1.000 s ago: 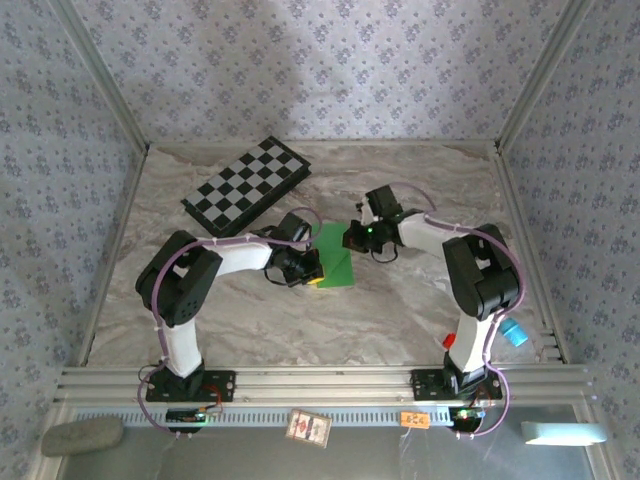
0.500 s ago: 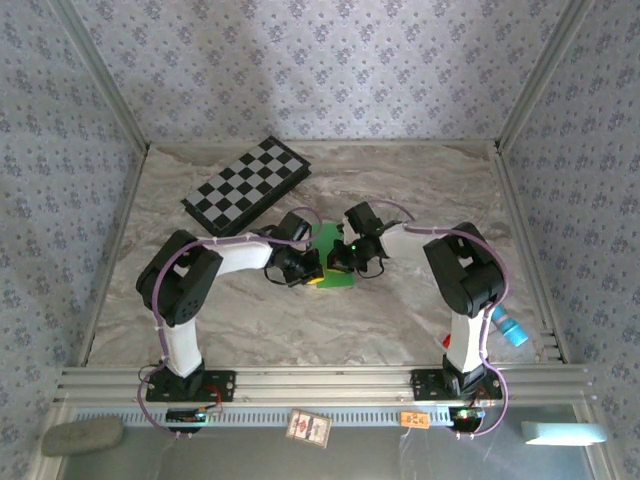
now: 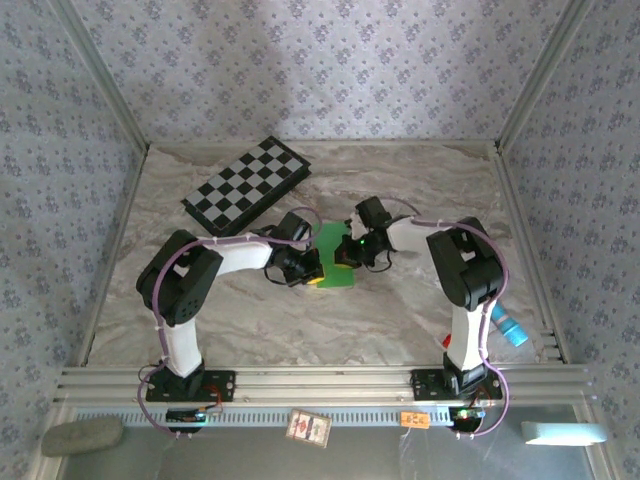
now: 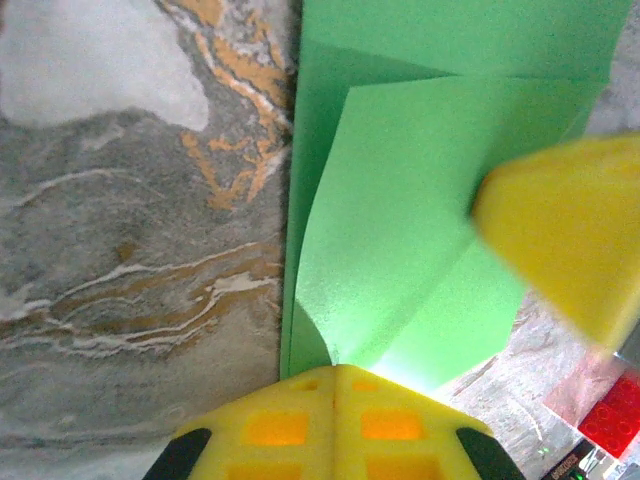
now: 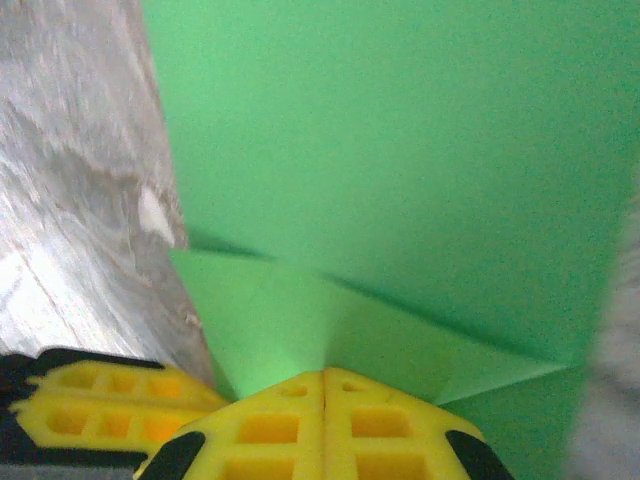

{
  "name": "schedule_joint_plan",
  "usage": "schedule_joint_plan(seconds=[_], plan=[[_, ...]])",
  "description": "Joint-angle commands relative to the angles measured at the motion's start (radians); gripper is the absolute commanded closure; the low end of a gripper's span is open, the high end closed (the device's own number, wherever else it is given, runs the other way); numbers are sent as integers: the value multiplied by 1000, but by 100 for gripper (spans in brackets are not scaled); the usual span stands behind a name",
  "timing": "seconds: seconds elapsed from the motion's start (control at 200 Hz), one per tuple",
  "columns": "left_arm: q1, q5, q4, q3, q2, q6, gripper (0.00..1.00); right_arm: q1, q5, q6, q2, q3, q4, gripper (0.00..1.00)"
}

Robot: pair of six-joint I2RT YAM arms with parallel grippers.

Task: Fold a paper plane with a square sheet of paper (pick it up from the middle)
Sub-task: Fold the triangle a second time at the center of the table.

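Floral wallpaper walls [image 3: 400, 60], marbled tabletop [image 3: 250, 320], aluminium rail [image 3: 320, 381]

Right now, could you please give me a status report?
Left gripper shut, right gripper shut, tips on bright-green creased paper plane. Black-and-white checkered board apart, not obstructing.

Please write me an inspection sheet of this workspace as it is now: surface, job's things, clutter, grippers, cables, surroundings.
Surface: marbled table top, nothing spilled seen.
Job's things: green paper plane, partly folded with creased flaps, lying mid-table.
Clutter: checkered board at back left, apart from the paper; blue object at the table's right edge.
Grippers: left gripper shut, tip on the paper; right gripper shut, tip on the paper; a pinch cannot be told.
Cables: purple cables along both arms, no snag seen.
Surroundings: patterned walls on three sides; metal rail in front.
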Motion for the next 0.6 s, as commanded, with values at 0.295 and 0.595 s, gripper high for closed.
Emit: schedule_joint_plan(seconds=[0.295,0.595], plan=[[1,17,-83,17,32,39,100,-147,106,0,-59,53,-58,95],[16,30,-12,135,-50,15,81,-97,96,157,-207,-94,21,66]])
